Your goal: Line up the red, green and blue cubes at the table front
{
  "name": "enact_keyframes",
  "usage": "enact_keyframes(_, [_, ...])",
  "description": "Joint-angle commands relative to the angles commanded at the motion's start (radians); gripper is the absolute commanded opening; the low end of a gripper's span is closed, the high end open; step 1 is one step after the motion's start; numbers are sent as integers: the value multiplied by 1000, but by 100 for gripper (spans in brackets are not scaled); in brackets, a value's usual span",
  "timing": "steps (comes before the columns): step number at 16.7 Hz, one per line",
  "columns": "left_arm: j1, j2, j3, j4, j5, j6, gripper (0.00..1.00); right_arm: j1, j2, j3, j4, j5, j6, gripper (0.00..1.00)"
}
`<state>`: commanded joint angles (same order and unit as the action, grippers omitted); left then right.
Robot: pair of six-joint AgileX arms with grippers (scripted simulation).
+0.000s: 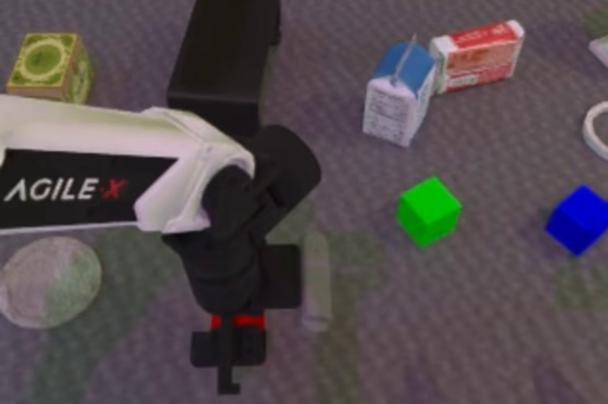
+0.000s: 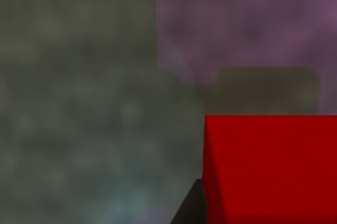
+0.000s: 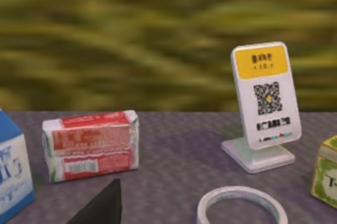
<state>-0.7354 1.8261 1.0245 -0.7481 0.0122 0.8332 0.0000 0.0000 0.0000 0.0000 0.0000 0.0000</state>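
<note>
My left gripper (image 1: 228, 342) hangs near the table's front edge, left of centre, shut on the red cube (image 1: 234, 321), which shows only as a thin red strip between the black fingers. The left wrist view has the red cube (image 2: 274, 166) filling one corner, with a dark finger (image 2: 192, 205) against its side. The green cube (image 1: 429, 210) rests on the table (image 1: 475, 328) right of centre. Farther right sits the blue cube (image 1: 578, 219). My right arm is outside the top view. Its wrist view shows one dark finger (image 3: 102, 205) with nothing beside it.
At the back stand a blue-topped white carton (image 1: 399, 90), a red-and-white pack (image 1: 477, 54), a yellow-green patterned box (image 1: 47, 67) and a black block (image 1: 226, 48). A tape ring (image 1: 598, 128) lies at the right edge. A QR sign stand (image 3: 266, 103) is behind it. A pale disc (image 1: 49, 280) lies front left.
</note>
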Motion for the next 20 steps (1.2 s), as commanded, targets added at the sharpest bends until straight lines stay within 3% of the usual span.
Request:
enact_keyframes(6, [0,0,0,0,0,0,98,0,0,0,0,0,0,100])
enact_keyframes(16, [1,-2,3,-4,0,1,100,0,0,0,0,0,0,100])
enact_keyframes(20, [12,-48,75,-121,-1,-2,100,0,0,0,0,0,0,100])
